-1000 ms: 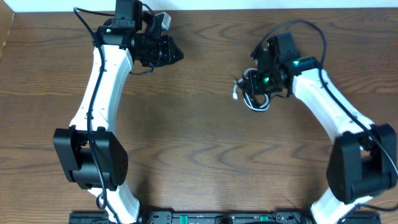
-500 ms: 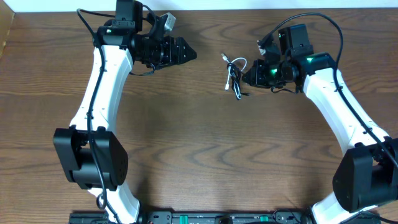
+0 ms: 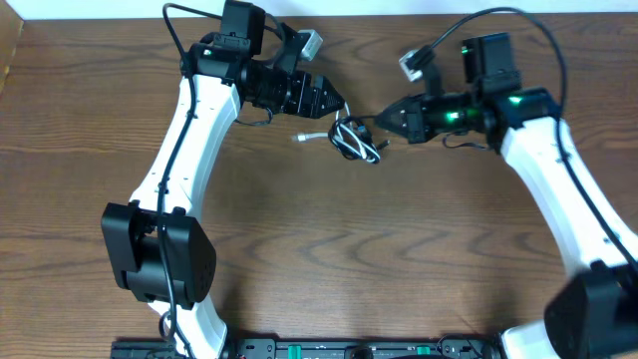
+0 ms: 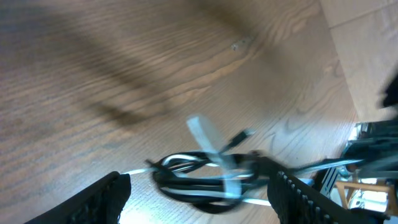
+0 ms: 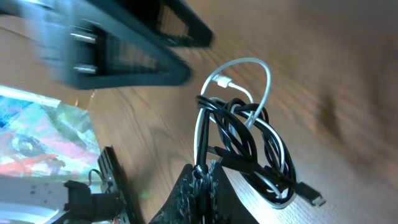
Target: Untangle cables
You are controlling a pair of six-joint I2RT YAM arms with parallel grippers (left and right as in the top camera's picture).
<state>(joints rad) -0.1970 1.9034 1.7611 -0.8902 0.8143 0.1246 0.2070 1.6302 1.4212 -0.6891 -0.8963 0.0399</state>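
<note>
At the left of the table (image 3: 319, 249), the left arm (image 3: 174, 170) rises from its base at the near edge and runs toward the far side. It bends close to the far edge and turns right, so the left gripper (image 3: 332, 100) points right and a little near, toward the middle. Its fingers (image 4: 106, 199) stand wide apart with nothing held. In the left wrist view the cables (image 3: 354, 140) sit between and beyond the two tips, and blur hides whether either tip touches them. The cables hang over the middle of the table toward the far side, just right of and nearer than the left gripper, in one tangled bunch. The black cable (image 5: 249, 143) is wound in several loops, with one plug end (image 5: 311, 198) sticking out. The white cable (image 5: 264, 81) threads through the loops, arches over them and ends in a white plug (image 5: 221, 81). From overhead, one white end (image 3: 301, 138) trails out to the left of the bunch. The bunch hangs well above the wood. At its right side the right gripper (image 3: 384, 118) points left, its fingertips (image 5: 199, 193) pressed together on the cables where the strands run into them. Behind it the right arm (image 3: 558, 179) reaches back to the right, bends near the far edge and comes down the right side to its base at the near right corner.
</note>
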